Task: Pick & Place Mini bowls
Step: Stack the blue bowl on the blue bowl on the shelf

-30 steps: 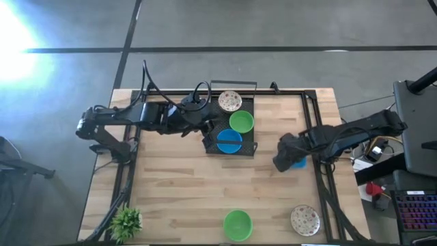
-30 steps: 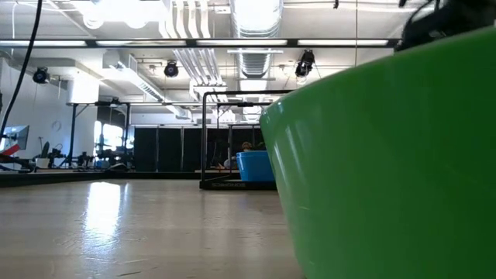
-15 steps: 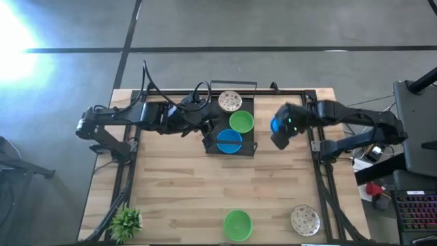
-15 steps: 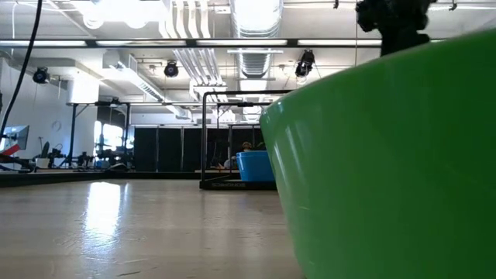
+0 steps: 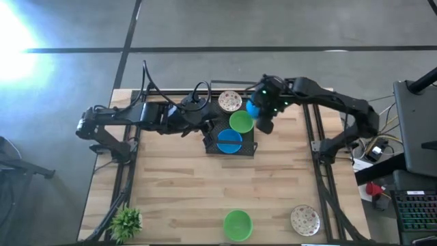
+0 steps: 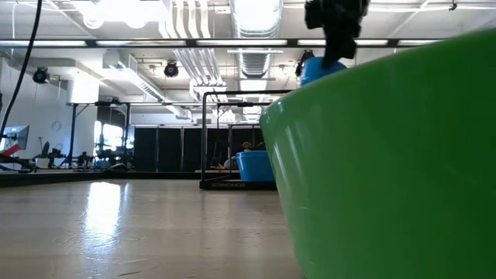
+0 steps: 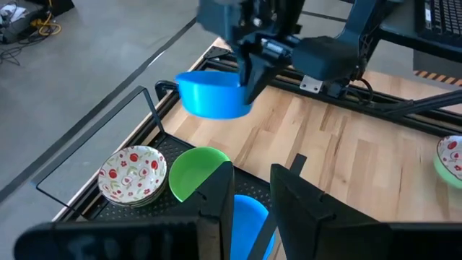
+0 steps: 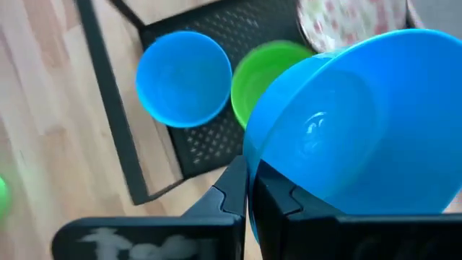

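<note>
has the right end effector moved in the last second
Yes. The right end effector, holding a blue bowl, swung from over the open table to the black tray.

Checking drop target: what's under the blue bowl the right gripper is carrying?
Right gripper holds the blue bowl over the black tray's edge, by the green bowl. The spot directly under it is covered.
</note>
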### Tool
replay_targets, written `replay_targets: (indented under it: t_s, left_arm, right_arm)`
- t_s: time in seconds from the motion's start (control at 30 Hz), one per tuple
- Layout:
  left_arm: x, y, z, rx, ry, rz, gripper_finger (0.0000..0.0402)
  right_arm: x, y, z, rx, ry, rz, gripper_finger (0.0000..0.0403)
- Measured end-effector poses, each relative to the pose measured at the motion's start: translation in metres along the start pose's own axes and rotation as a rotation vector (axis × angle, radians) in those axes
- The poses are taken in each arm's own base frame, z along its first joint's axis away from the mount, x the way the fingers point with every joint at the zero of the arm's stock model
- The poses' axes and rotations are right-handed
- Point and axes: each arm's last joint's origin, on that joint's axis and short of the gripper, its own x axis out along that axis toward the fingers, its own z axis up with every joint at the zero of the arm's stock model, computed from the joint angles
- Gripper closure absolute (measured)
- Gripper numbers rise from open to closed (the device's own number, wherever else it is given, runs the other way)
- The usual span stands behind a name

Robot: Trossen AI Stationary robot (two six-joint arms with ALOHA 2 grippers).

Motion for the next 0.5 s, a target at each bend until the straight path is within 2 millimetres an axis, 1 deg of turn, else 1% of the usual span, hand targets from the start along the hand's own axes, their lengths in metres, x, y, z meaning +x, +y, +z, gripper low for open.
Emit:
replay_targets:
  t_s: [0.1,0.2,0.33,0.5]
  left_arm:
    - [0.000,0.000,0.000,-0.001,-0.001,0.002,0.0317]
    - [0.000,0.000,0.000,-0.006,-0.001,0.002,0.0317]
    - [0.000,0.001,0.000,-0.031,-0.002,0.004,0.0317]
    - [-0.005,0.003,0.002,-0.051,-0.012,0.002,0.0317]
  right_arm:
    - [0.005,0.002,0.014,-0.183,0.000,0.013,0.0394]
    - [0.015,0.003,0.024,-0.337,0.012,0.073,0.0394]
    - [0.029,0.003,0.029,-0.548,0.044,0.095,0.0394]
    - [0.046,0.002,0.032,-0.751,0.077,0.128,0.0394]
